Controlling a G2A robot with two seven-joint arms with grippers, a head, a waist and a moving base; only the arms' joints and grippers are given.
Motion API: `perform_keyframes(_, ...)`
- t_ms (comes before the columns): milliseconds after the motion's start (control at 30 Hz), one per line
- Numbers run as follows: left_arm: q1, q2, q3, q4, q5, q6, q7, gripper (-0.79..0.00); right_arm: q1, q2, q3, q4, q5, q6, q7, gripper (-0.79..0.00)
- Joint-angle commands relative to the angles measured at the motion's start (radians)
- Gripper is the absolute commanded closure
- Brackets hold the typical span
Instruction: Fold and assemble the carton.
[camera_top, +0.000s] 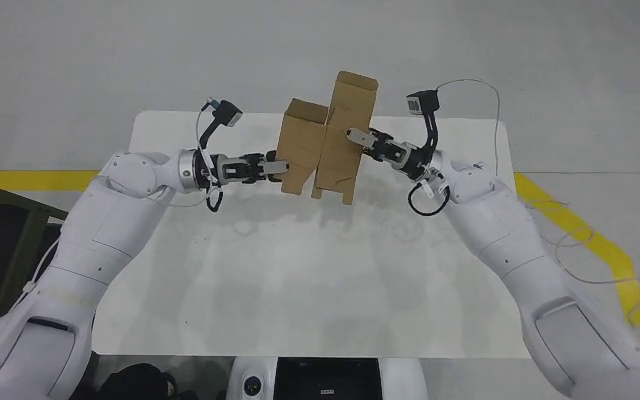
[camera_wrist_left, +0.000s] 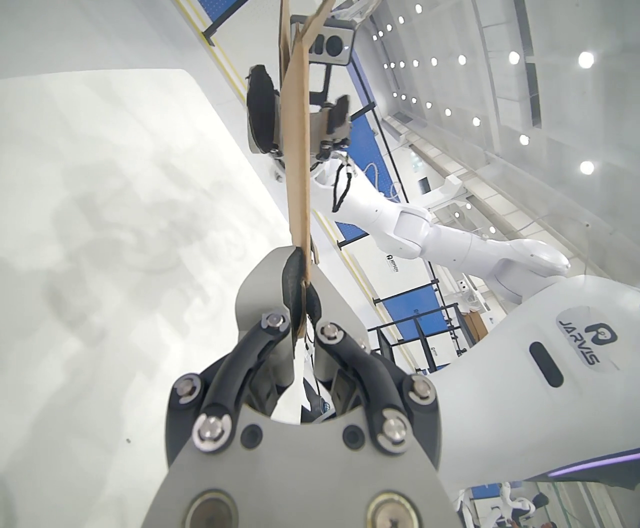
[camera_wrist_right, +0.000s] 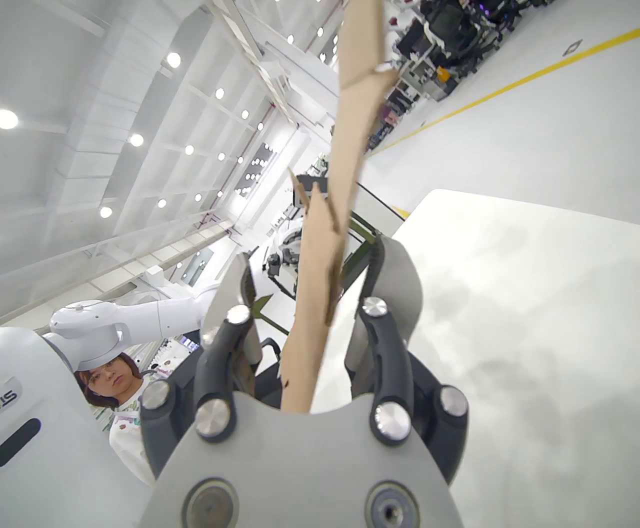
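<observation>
Left claw (camera_wrist_left: 300, 282) pinches carton (camera_wrist_left: 296, 150) over white table (camera_wrist_left: 125, 200), ceiling lamps (camera_wrist_left: 586, 60) beyond.

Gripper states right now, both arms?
left gripper: closed on the carton edge.
right gripper: open, jaws apart either side of the carton, not clamping.

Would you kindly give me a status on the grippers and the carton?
Left gripper shut on carton edge. Right gripper open, astride a carton panel. Carton flat over table, not yet assembled.
</observation>
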Motion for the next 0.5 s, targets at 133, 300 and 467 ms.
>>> perform_keyframes(133, -0.015, 0.005, -0.013, -0.006, -0.042, 0.108, -0.131, 0.000, -0.005, 0.038, 0.060, -0.019, -0.009, 0.055, 0.165, -0.785)
perform_keyframes(300, -0.017, 0.017, -0.017, -0.015, -0.035, 0.209, -0.233, 0.000, -0.035, 0.072, 0.079, -0.075, -0.039, 0.158, 0.267, -0.785)
perform_keyframes(467, -0.006, 0.025, -0.015, -0.023, -0.032, 0.255, -0.278, 0.000, -0.078, 0.106, 0.091, -0.111, -0.035, 0.234, 0.343, -0.785)
